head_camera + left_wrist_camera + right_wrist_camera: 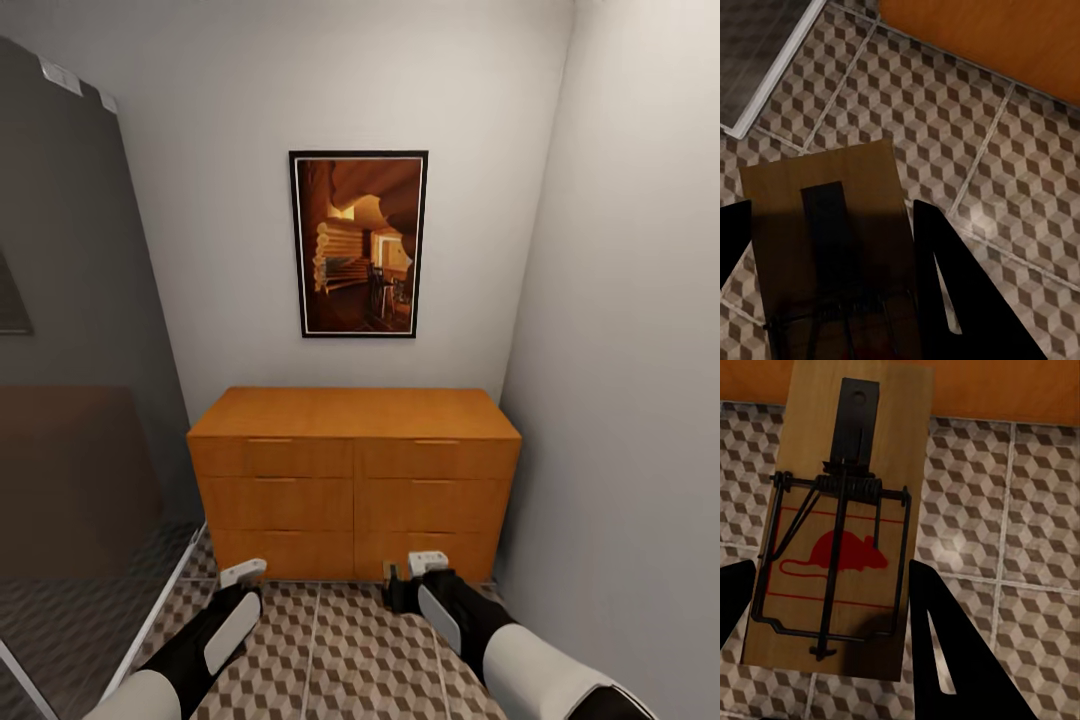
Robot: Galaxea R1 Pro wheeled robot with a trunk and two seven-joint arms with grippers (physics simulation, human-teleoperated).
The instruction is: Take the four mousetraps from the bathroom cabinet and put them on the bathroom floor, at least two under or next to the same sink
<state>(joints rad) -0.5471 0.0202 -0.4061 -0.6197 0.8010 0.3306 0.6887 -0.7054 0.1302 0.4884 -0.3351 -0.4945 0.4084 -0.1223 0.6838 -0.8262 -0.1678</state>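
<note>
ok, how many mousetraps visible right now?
2. One mousetrap sits between the left gripper's fingers, the other between the right gripper's fingers, both over the floor by the cabinet. More may be hidden in its closed drawers.

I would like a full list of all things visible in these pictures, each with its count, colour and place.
mousetraps: two, tan wood with dark metal; one between the left fingers, one with a red mouse print between the right fingers.
cabinet: one, orange-brown, against the back wall, drawers closed.
framed picture: one, black frame, on the wall above the cabinet.
shower enclosure: one, dark glass, at the left.
bathroom floor: brown and cream cube tiles.
left gripper: low, before the cabinet.
right gripper: low, before the cabinet.
</note>
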